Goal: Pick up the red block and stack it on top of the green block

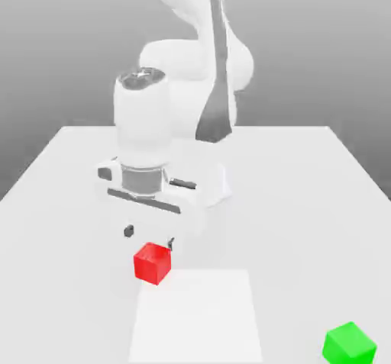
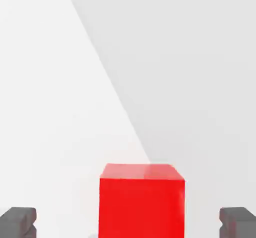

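A plain grey background stood behind a white desk (image 1: 305,202), on which a slightly brighter white rectangle (image 1: 195,317) lay toward the near edge in the exterior view. The white arm (image 1: 191,65) reached down over the middle of the desk, its hand pointing straight at the surface.

The fingers (image 1: 150,236) were spread apart, with a dark pad on either side just above the red block (image 1: 153,262). In the hand view the two grey pads (image 2: 18,221) sat wide of the red block (image 2: 142,202), one on each side, with clear gaps between them and the cube's faces; nothing was clamped.

The red block rested on the desk, touching or just at the far corner of the brighter rectangle on the exterior view's left. The green block (image 1: 349,344) sat on the desk well apart from it, near the front edge on the exterior view's right, and beside the rectangle rather than on it.
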